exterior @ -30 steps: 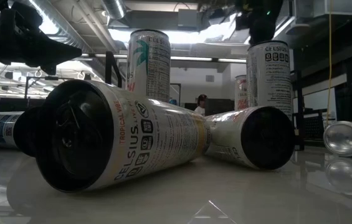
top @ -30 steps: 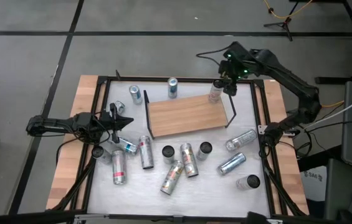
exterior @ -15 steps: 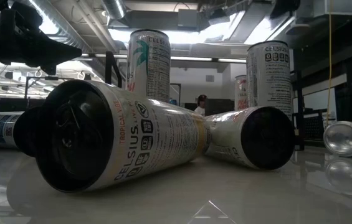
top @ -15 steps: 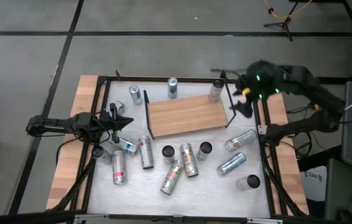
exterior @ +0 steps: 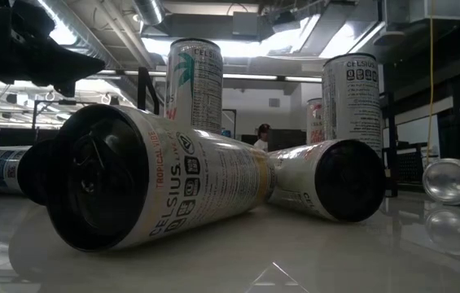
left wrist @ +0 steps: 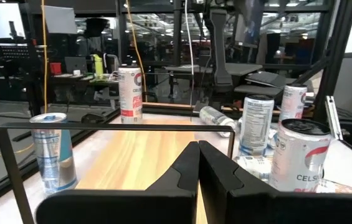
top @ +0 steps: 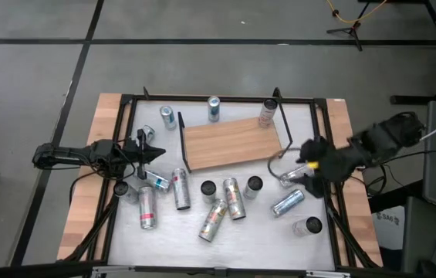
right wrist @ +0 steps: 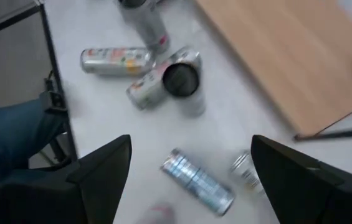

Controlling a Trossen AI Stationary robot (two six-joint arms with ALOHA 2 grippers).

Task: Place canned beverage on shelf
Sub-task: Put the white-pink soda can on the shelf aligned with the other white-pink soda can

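The shelf (top: 229, 144) is a light-brown board with black wire ends, lying on the white table; it also shows in the left wrist view (left wrist: 132, 162). A red-and-white can (top: 268, 113) stands upright at its far right corner (left wrist: 130, 93). My right gripper (top: 304, 164) hangs open and empty above the table just right of the shelf, over lying silver cans (top: 298, 174); its wrist view (right wrist: 191, 152) shows a lying can (right wrist: 197, 182) below the fingers. My left gripper (top: 156, 152) is shut and empty at the shelf's left end (left wrist: 198, 162).
Several cans lie and stand on the table near the shelf's near side (top: 218, 201), and some stand behind it (top: 214, 108). Two upright cans (left wrist: 297, 155) stand close to my left gripper. Black frame rails (top: 326, 147) border the table.
My right gripper has left the upright can at the shelf's far right corner and swung toward the table's near and right edges, ending over the lying cans right of the shelf. The can stays upright where it was. My left arm has kept still.
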